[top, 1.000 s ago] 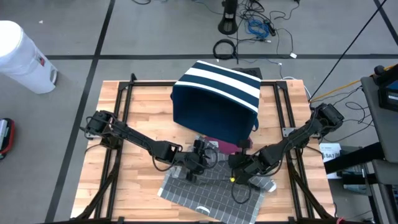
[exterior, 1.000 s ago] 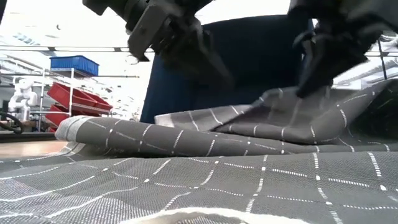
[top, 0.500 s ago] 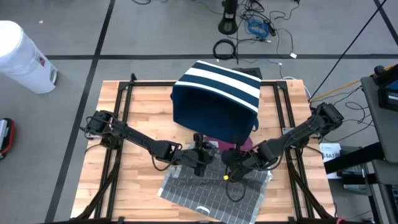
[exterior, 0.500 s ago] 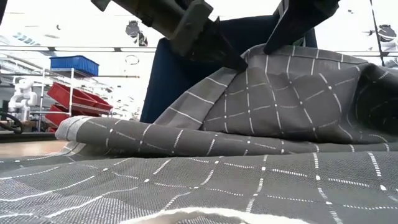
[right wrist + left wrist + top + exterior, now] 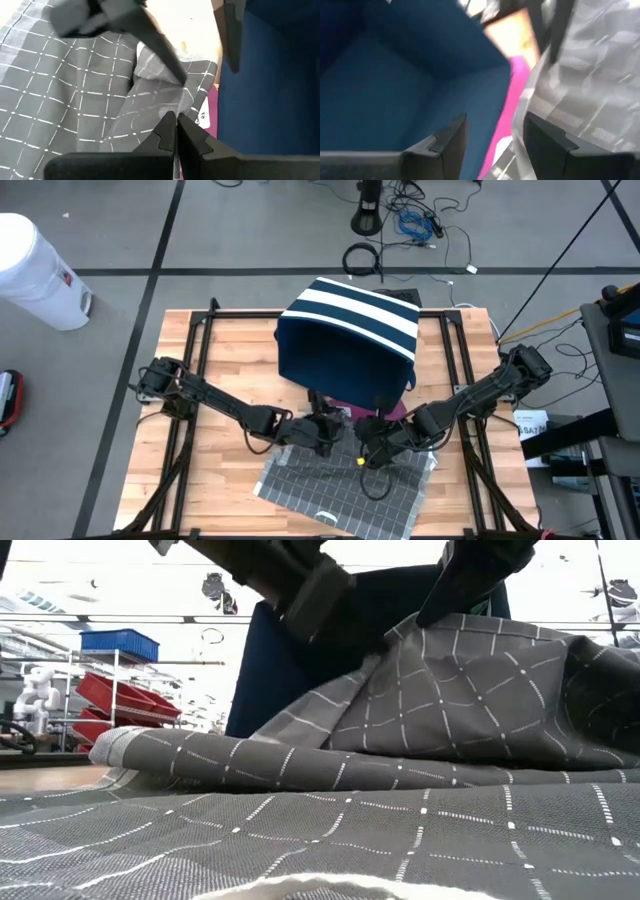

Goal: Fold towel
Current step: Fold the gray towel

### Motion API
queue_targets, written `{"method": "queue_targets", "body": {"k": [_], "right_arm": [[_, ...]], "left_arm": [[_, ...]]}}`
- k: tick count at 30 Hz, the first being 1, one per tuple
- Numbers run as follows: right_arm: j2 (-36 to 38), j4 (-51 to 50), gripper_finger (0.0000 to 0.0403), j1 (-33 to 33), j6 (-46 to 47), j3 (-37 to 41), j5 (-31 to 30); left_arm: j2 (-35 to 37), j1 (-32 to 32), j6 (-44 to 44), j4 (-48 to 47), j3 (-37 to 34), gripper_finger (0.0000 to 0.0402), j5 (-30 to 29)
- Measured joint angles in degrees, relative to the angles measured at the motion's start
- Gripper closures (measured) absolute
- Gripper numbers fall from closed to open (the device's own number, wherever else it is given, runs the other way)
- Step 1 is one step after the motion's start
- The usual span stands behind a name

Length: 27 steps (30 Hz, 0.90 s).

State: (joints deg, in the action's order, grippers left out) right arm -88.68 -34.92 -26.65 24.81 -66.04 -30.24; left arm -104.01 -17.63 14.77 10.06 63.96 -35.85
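Grey grid-checked cloth towel (image 5: 345,480) lies at the tabletop's (image 5: 230,360) near edge; since a second ago its far edge has come up off the flat, right tool (image 5: 175,131) pressed together on it and left tool (image 5: 322,435) spread beside it, so the fold-over looks under way. Navy white-striped fabric bin (image 5: 348,340) stands just behind, contents not visible.

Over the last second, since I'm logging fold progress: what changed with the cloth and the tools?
The right tool, shut on the grey checked towel, lifted its far edge off the table into a raised fold and shifted toward the left tool, which also moved. The striped blue bin and the towel's near part stayed put.
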Motion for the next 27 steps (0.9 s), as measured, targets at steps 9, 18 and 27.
{"method": "queue_targets", "body": {"k": [9,18,27], "right_arm": [[0.0,0.0,0.0403,-0.47,0.21,0.0,-0.04],[0.0,0.0,0.0403,-1.26,0.08,0.0,0.09],[0.0,-0.02,0.0403,-1.21,-0.22,0.0,-0.18]], "left_arm": [[0.0,0.02,-2.02,-2.71,0.0,0.0209,-3.24],[0.0,1.55,-8.47,-2.63,0.0,0.0229,5.67],[-1.07,0.72,-11.55,-4.32,0.01,0.0272,2.16]]}}
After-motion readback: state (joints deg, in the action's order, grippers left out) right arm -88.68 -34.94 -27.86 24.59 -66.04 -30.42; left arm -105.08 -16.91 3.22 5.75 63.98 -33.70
